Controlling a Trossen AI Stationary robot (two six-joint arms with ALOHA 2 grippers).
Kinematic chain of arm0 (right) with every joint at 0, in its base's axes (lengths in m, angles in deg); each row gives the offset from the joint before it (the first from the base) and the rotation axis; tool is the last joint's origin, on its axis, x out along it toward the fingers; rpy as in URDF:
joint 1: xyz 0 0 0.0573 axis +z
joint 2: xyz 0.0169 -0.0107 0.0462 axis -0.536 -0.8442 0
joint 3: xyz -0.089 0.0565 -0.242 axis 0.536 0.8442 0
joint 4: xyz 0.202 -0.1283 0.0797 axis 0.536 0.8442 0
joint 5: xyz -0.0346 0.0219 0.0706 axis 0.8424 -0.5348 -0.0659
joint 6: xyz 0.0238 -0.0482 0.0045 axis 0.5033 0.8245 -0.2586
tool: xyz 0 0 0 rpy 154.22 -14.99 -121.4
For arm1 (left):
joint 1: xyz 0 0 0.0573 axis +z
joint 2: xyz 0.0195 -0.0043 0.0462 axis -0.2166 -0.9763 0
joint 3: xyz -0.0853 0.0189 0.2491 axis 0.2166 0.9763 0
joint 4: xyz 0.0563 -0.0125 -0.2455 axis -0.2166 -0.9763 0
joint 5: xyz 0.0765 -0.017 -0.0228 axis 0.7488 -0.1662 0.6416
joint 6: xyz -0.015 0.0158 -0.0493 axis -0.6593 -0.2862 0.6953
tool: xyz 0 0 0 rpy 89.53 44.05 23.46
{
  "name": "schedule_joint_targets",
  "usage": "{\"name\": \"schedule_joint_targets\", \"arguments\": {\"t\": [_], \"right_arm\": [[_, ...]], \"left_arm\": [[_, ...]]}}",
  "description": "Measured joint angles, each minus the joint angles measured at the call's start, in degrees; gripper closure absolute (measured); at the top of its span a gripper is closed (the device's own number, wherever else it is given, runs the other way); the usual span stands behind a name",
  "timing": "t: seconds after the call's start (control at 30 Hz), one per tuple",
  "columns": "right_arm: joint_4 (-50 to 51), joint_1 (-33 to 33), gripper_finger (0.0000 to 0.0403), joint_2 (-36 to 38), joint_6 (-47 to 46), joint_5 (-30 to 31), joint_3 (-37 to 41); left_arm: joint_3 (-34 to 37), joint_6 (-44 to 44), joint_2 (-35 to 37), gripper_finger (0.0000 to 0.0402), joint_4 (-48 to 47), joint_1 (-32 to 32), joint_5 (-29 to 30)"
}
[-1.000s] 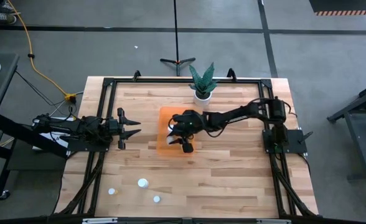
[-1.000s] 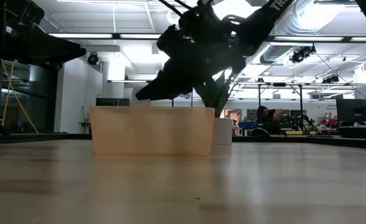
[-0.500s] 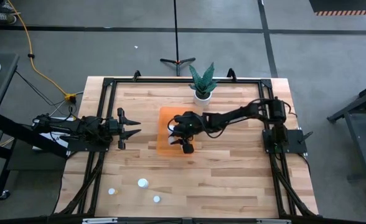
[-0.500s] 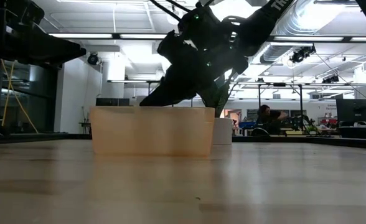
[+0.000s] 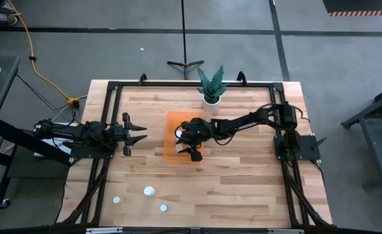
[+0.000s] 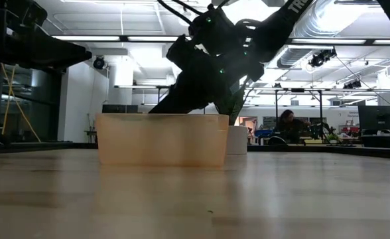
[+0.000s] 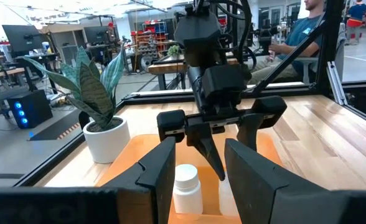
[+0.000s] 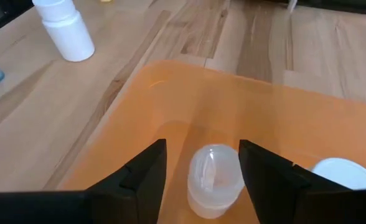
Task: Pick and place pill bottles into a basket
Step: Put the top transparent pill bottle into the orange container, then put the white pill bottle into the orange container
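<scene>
As before, right end effector (image 5: 185,143) hovers open over basket (image 5: 171,151).

We find no readable text, label, brand or number anywhere. White letter fragments on arm link (image 6: 300,6) in low view too cropped to read.

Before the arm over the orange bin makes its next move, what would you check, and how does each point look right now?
1. Right gripper over the basket: ok.
2. Its fingers open, no bottle between them: ok, seen in its wrist view.
3. Pill bottle resting inside the basket below it: ok.
4. Basket sitting flat on the table: ok in the low view.
5. Left gripper waiting aside, clear of the basket: ok.
6. Three more pill bottles left near the table's front edge: ok, still to collect.
</scene>
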Motion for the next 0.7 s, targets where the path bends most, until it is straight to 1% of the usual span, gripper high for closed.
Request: {"name": "schedule_joint_targets", "arguments": {"t": [0.1, 0.17, 0.27, 0.33, 0.43, 0.57, 0.63, 0.7], "right_arm": [[-0.39, 0.00, 0.0211, 1.87, -0.39, 0.05, 0.04], [-0.38, 0.00, 0.0212, 5.25, -0.47, 1.59, 0.04], [0.60, 1.71, 0.0222, 12.23, -0.26, 10.29, 2.00], [1.24, 3.37, 0.0237, 17.35, 1.98, 13.46, 5.87], [1.57, 5.78, 0.0266, 26.81, 1.26, 16.63, 14.64], [-4.94, 8.94, 0.0308, 41.62, -2.28, 24.45, 30.50], [-8.08, 10.25, 0.0327, 49.12, -3.56, 26.18, 38.31], [-9.50, 11.04, 0.0345, 57.68, -4.50, 26.38, 44.41]], "left_arm": [[0.00, 0.01, -0.02, 0.0229, 0.00, 0.00, 0.00], [0.00, 0.00, -0.02, 0.0229, -0.01, 0.00, -0.02], [0.00, 0.00, -0.01, 0.0229, 0.00, 0.00, -0.02], [0.00, 0.01, 0.00, 0.0229, 0.00, 0.00, -0.02], [0.00, 0.00, -0.01, 0.0229, 0.00, 0.00, -0.02], [0.00, 0.01, -0.02, 0.0229, 0.00, 0.00, -0.02], [0.00, 0.13, 0.00, 0.0229, 0.00, 0.00, -0.02], [0.00, 0.58, -0.02, 0.0229, 0.00, 0.00, -0.02]]}}
